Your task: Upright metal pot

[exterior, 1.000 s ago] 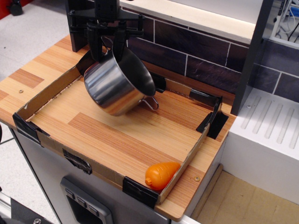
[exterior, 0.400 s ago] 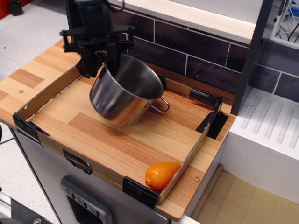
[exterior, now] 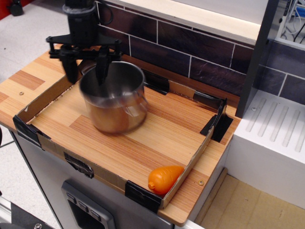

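The metal pot (exterior: 114,102) stands about upright on the wooden board inside the cardboard tray, mouth up, and its image is blurred by motion. A wire loop handle shows faintly on its right side. My gripper (exterior: 86,71) hangs over the pot's back left rim, blurred in the image. Its fingers are spread: the right finger (exterior: 101,70) dips into the pot's mouth and the left one stands outside the rim. I see no grip on the pot.
A low cardboard tray (exterior: 45,102) with black tape corners rings the board. An orange toy carrot (exterior: 164,178) lies in the front right corner. A dark tiled wall (exterior: 200,47) runs behind, and a white drainer (exterior: 274,129) is at right.
The pot hung tilted from the gripper, mouth to the upper right. It has swung down and left to stand upright on the board, and the fingers have spread a little.
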Available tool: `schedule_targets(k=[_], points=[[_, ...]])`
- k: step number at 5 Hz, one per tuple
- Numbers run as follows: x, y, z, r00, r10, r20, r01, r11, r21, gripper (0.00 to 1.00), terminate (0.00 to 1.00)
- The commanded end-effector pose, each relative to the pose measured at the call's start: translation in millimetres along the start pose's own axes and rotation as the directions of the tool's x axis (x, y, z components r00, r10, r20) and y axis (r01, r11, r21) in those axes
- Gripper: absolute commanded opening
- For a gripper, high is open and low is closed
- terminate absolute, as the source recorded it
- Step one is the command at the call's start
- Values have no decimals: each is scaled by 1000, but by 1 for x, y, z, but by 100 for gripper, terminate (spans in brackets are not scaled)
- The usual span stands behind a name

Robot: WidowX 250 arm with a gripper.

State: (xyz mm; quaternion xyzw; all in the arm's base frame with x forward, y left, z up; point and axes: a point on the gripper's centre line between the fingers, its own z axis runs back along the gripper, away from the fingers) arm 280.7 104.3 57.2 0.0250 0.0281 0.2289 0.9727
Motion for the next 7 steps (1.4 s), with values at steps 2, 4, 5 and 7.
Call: schedule_targets(k=[2, 4, 5, 7], points=[[7, -3, 15, 991, 23, 135, -39, 992, 120, 100, 0], [8, -17, 49, 991, 73, 110, -81, 994, 68, 100, 0], [4, -25, 95, 986, 120, 111, -120, 993, -9, 100, 0], [4, -29, 126, 988, 122, 98, -120, 992, -25, 100, 100]])
